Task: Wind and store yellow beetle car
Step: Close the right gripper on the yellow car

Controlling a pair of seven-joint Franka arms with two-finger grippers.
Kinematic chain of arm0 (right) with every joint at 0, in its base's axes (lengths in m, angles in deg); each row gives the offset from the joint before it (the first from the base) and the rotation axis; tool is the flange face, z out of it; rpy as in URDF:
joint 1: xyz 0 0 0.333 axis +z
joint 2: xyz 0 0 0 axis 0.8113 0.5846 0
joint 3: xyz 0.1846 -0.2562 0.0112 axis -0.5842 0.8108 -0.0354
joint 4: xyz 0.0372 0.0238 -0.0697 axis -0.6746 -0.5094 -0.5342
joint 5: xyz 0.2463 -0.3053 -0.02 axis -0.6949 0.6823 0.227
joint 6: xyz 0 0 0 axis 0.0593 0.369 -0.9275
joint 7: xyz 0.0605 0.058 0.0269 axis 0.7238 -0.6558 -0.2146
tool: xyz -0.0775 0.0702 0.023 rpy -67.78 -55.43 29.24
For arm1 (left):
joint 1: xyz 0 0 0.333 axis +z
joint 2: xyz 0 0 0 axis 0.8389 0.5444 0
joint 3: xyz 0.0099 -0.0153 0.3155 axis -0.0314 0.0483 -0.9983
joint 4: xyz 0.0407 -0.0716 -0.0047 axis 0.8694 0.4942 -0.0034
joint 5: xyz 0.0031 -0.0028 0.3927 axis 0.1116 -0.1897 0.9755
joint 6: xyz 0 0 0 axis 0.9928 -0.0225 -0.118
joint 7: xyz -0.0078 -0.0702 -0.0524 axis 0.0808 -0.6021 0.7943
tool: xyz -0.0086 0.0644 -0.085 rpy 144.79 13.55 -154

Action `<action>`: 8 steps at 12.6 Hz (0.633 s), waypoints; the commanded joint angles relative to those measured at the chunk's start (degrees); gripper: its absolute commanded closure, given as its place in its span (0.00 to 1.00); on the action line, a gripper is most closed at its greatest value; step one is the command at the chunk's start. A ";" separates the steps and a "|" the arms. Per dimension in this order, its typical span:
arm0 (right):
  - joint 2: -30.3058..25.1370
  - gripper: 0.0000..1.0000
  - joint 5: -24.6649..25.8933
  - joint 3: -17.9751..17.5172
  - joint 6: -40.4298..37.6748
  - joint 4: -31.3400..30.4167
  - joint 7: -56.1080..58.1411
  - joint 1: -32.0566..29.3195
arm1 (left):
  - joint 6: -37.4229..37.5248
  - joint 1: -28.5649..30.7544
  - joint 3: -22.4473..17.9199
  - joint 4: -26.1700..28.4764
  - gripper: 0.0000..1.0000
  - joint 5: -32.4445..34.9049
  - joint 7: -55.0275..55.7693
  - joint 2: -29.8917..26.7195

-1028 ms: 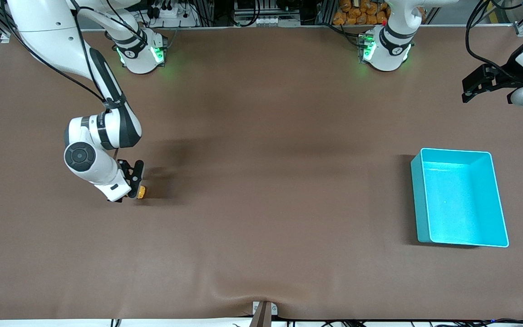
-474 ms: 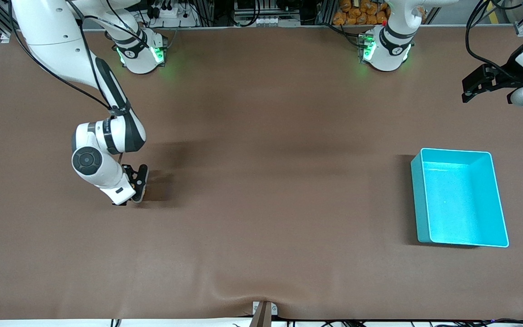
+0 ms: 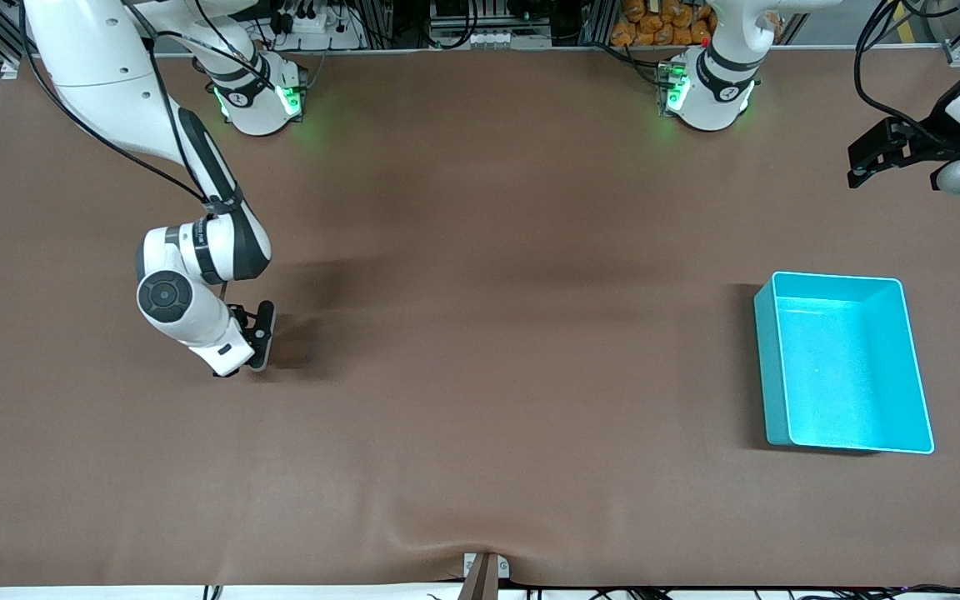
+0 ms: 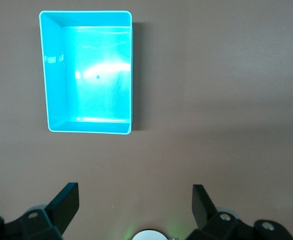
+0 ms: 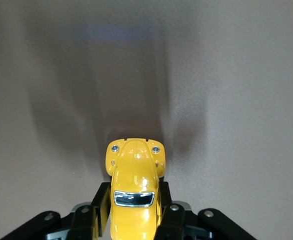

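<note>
The yellow beetle car (image 5: 134, 187) sits between the fingers of my right gripper (image 5: 134, 212), which is shut on its sides, down at the brown table mat toward the right arm's end. In the front view the right gripper (image 3: 257, 343) hides the car. My left gripper (image 4: 134, 202) is open and empty, held high at the left arm's end of the table; it shows in the front view (image 3: 867, 162) too. The turquoise bin (image 3: 845, 362) stands empty on the mat, also seen in the left wrist view (image 4: 86, 72).
The brown mat (image 3: 480, 375) has a raised wrinkle near its front edge at the middle (image 3: 447, 537). Both arm bases (image 3: 259, 96) stand along the edge farthest from the front camera.
My right gripper has moved a little toward the table's middle and settled over the car, which showed beside the fingers one second ago and is hidden in the front view now. The left arm has not moved.
</note>
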 commanded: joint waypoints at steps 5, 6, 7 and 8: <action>0.51 0.87 -0.77 -1.33 -2.38 -0.03 3.31 -0.98 | 0.79 0.15 0.27 0.13 0.00 -0.15 1.26 0.05; 0.69 0.87 -0.77 -1.33 -2.20 -0.03 3.40 -1.94 | 0.79 0.15 0.27 0.22 0.00 -0.15 1.87 -0.03; 0.69 0.87 -0.69 -1.25 -2.20 -0.03 3.57 -2.48 | 0.79 0.15 0.27 0.74 0.00 -0.15 2.05 -0.03; 0.69 0.86 -0.69 -1.25 -2.20 -0.03 4.79 -3.18 | 0.79 0.15 0.27 1.01 0.00 -0.15 2.05 -0.12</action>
